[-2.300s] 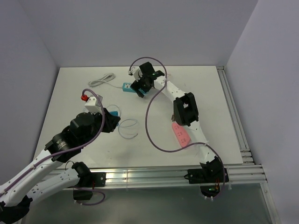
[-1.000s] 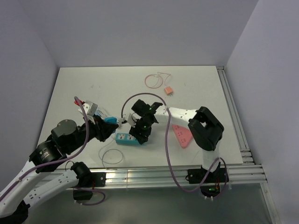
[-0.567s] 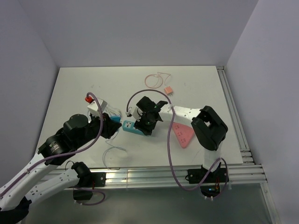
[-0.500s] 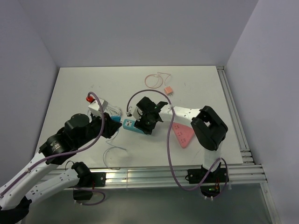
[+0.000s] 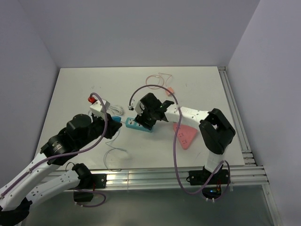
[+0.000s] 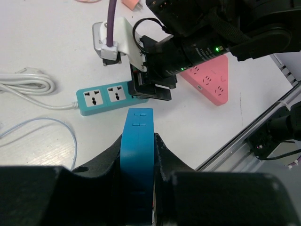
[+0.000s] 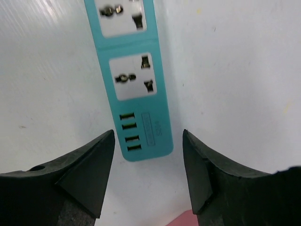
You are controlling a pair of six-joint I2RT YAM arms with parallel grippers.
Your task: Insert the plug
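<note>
My left gripper [image 6: 138, 141] is shut on a flat blue plug [image 6: 138, 160], held well above the level of the teal power strip [image 6: 110, 96]; the strip has two sockets and USB slots. In the top view the plug [image 5: 116, 121] is left of the strip [image 5: 136, 125]. My right gripper [image 7: 148, 141] is open. Its fingers stand on either side of the strip's USB end [image 7: 131, 75] without touching it. The right gripper also shows in the top view [image 5: 146, 122] and in the left wrist view [image 6: 150, 87].
A pink triangular power strip [image 5: 182, 135] lies right of the teal one. The strip's white cord [image 6: 28, 84] is coiled to the left. A thin white cable loop [image 5: 113, 153] lies near the front. A small orange plug with a thin cable [image 5: 169, 88] lies at the back.
The right gripper brought the teal strip from the back to the table's middle, and its jaws now stand open around the strip's end. The left gripper with the plug barely moved.
</note>
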